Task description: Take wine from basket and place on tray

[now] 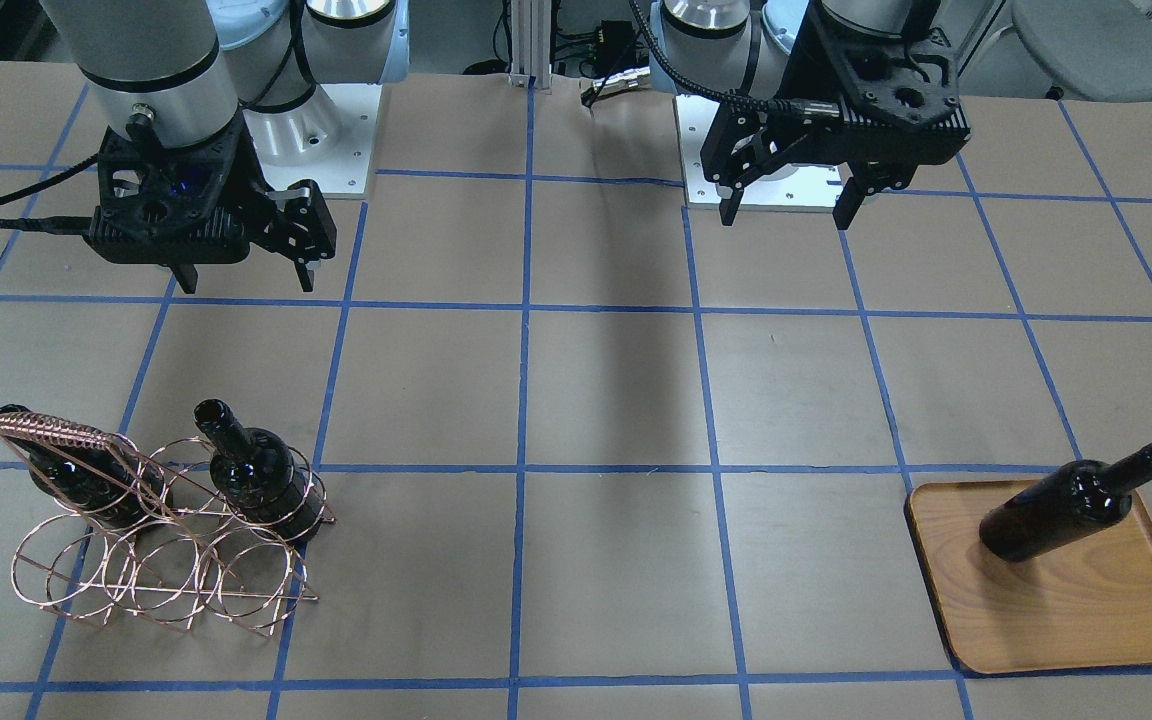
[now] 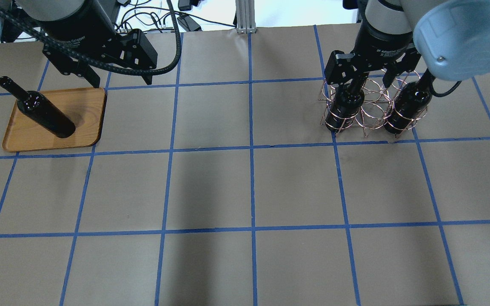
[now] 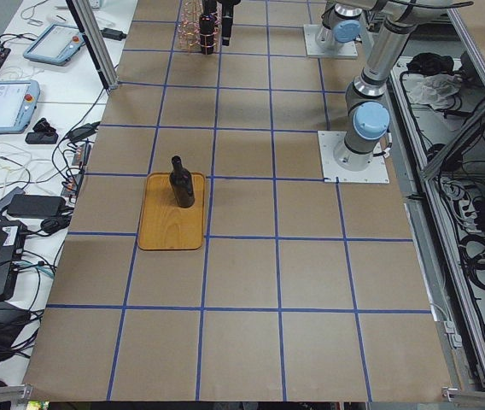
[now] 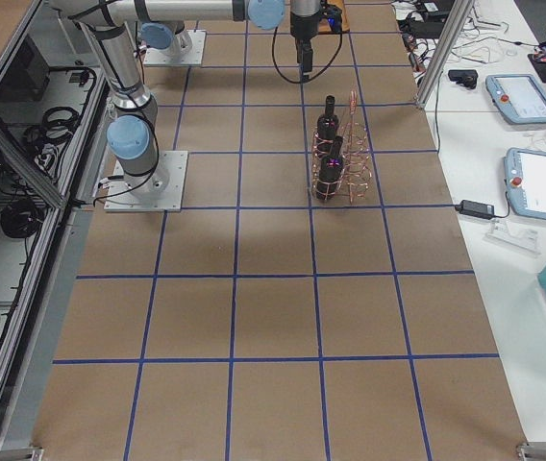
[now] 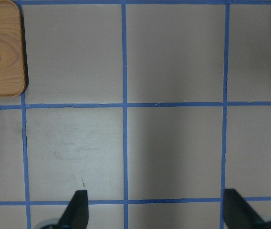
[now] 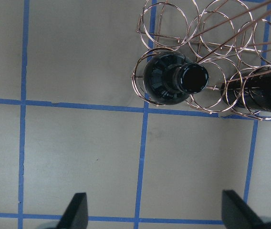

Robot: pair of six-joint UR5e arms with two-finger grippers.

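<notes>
Bottle (image 1: pixel 256 478) necks exposed above basket (image 1: pixel 168 585), coiled handle (image 1: pixel 46 431) crowding one — tray (image 1: pixel 1086 615) half bare.

A: Looking straight down, what have we got?
B: Brown surface (image 5: pixel 173 143) gridded with blue tape (image 5: pixel 124 71). The tray (image 5: pixel 2 47) peeks in, top-left corner.
A: And the left gripper (image 5: pixel 157 215)?
B: Jaws spread wide along the bottom edge, above a tape crossing.

The wine (image 1: pixel 1056 515) is glossy near-black glass with bright highlights. The tray (image 1: pixel 1086 620) under it, at 4 o'clock in the front-facing view, is smooth light wood grain. The basket (image 1: pixel 48 433), at 8 o'clock, is thin, shiny copper-coloured wire. The table (image 1: pixel 616 400) cover looks like matt brown paper, gridded with blue tape (image 1: pixel 521 400). The left gripper (image 1: pixel 787 215) and right gripper (image 1: pixel 246 282) are matt black.
</notes>
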